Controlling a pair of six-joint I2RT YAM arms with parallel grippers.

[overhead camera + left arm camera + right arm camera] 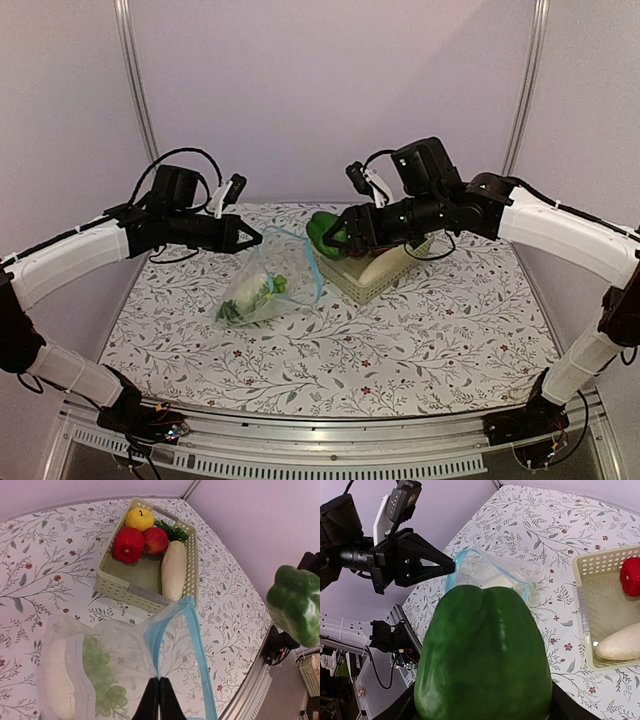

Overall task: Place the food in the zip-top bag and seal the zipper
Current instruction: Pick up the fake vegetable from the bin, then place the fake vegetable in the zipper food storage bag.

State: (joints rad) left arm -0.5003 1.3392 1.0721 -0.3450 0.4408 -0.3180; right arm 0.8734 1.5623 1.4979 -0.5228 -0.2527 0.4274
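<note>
Green plastic fills the right wrist view: a toy green pepper (pixel 485 655) clenched in the right pincer (pixel 348 232), hanging above the gap between the basket (pixel 385 272) and the zip-top bag (pixel 262 290). The left pincer (pixel 250 238) is clamped tight on the bag's upper edge, so the bag's bottom rests on the surface (pixel 420 340) while its mouth is lifted. The light-blue zipper (pixel 312 262) loops open toward 3 o'clock in the top view, facing the pepper. I judge the task roughly a third done. Inside the bag lie a white piece (pixel 57 677) and a cluster of green pieces (pixel 102 680). The basket, at 2 to 3 o'clock from the bag, holds a yellow apple (pixel 139 518), two red pieces (pixel 128 544), a green leafy piece (pixel 172 531) and a long white radish (pixel 173 570). Left to do: the pepper goes in, those five follow, and the zipper gets pressed shut. The mouth looks not much wider than the pepper, and the left pincer's tip sits at its 9 o'clock rim, so entry is tight there. The basket's near corner stands just beside the zipper. Open room lies from 4 to 8 o'clock of the bag, well apart from the surface's edges.
</note>
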